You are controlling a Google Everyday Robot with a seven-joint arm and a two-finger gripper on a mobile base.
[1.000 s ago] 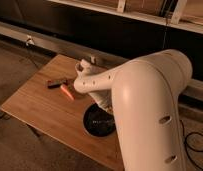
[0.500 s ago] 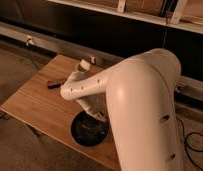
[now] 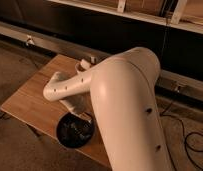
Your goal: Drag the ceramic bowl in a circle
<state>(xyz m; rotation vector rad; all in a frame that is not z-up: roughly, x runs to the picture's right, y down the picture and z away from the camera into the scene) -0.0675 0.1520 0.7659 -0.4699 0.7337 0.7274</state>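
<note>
The ceramic bowl (image 3: 71, 136), round and glossy black, is held over the front edge of the wooden table (image 3: 30, 105), its near rim reaching past that edge. My gripper (image 3: 81, 125) reaches down to the bowl from the white forearm (image 3: 65, 90). It is dark against the bowl's inside and is shut. Whether it presses on the bowl's floor or its rim cannot be told.
My bulky white upper arm (image 3: 125, 105) fills the right half of the view and hides the right part of the table. Behind the table runs a dark wall with a socket (image 3: 29, 39). Cables (image 3: 192, 145) lie on the floor at the right.
The bowl has been carried left and toward the table's front edge in the gripper. My forearm has swung left and now covers the spot where the small tools lay.
</note>
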